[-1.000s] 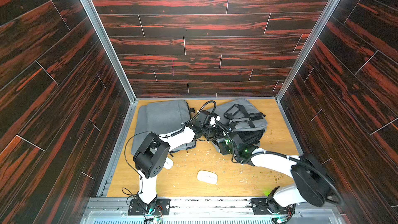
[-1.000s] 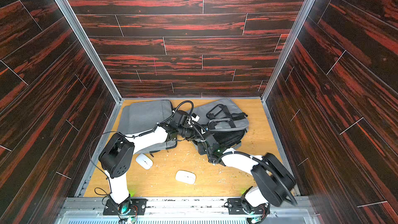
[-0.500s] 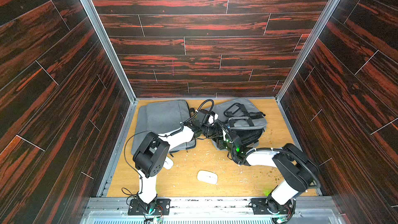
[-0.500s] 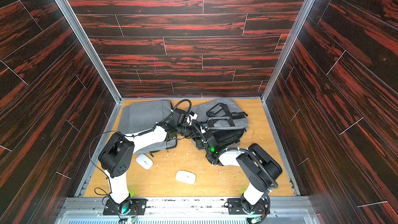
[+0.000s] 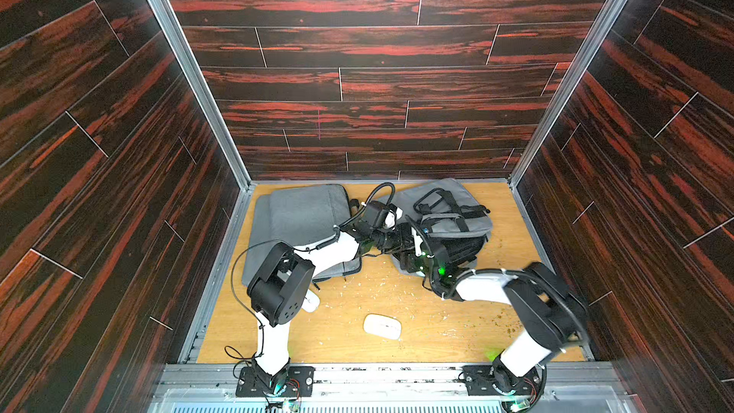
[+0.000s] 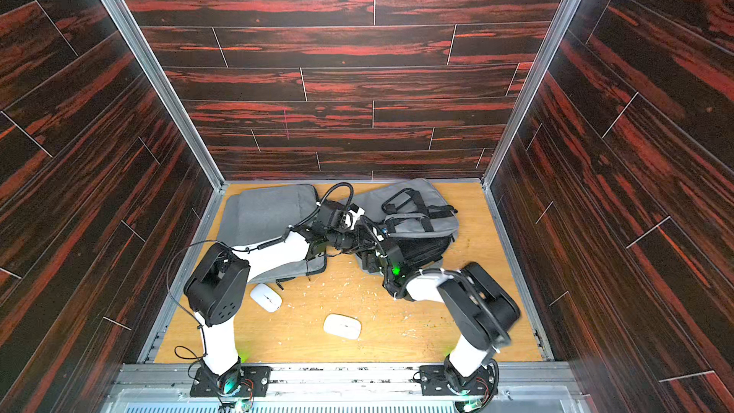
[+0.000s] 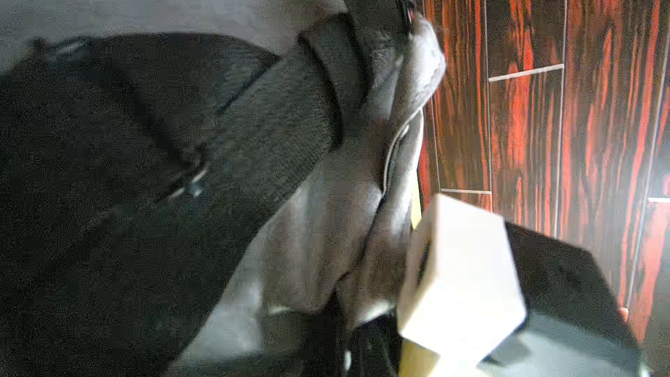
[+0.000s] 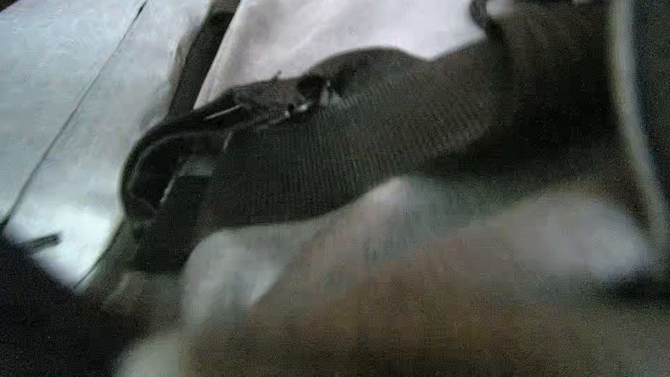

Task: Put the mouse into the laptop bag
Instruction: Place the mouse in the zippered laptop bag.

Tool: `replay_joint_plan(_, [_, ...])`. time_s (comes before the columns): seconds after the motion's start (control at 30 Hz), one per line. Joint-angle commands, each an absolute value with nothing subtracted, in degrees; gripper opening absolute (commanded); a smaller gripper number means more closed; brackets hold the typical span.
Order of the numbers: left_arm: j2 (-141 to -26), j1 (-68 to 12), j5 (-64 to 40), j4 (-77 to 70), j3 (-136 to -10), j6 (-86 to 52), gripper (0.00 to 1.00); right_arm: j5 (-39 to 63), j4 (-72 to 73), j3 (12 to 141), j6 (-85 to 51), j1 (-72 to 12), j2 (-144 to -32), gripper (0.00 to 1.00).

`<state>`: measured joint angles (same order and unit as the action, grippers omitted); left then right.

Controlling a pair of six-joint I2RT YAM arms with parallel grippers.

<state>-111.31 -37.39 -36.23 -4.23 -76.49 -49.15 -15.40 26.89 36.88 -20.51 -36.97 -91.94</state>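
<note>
Top views: smooth white oval mouse on wood floor, well apart from grey fabric laptop bag; right gripper at its black mouth, finger spread unreadable
Left wrist alone shows left gripper pinching bag's soft grey flap
Right wrist: blurred woven black strap

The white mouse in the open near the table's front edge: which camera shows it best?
Both top views: the mouse lies whole and unobstructed on the wooden table. The left wrist and right wrist views show none of it, only blurred laptop bag fabric up close.
</note>
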Motion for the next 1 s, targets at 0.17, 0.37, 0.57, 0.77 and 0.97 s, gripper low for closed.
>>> replay_joint_plan(0.17, [-113.93, -38.41, -40.0, -3.0, -78.8, -48.0, 0.0, -14.9, 4.34, 29.46, -37.02, -36.05, -70.62, 0.81])
replay_joint_plan(0.37, [-114.08, -38.09, -39.96, -2.31, -78.67, -47.29, 0.0, -18.17, -5.56, 23.03, -42.21, -36.0, -62.24, 0.4])
replay_joint_plan(0.57, [-113.32, -38.02, -39.86, -2.11, -77.75, -47.27, 0.0, -16.88, -2.09, 24.8, -40.24, -35.7, -69.86, 0.0])
replay_joint_plan(0.77, [-111.58, -38.05, -39.5, -2.75, -76.29, -47.24, 0.0, -16.74, 3.32, 30.27, -36.65, -34.9, -79.02, 0.0])
replay_joint_plan(0.97, [-111.88, -38.05, -40.18, -3.25, -76.5, -47.66, 0.0, -13.95, 9.92, 35.4, -32.94, -33.12, -85.77, 0.0])
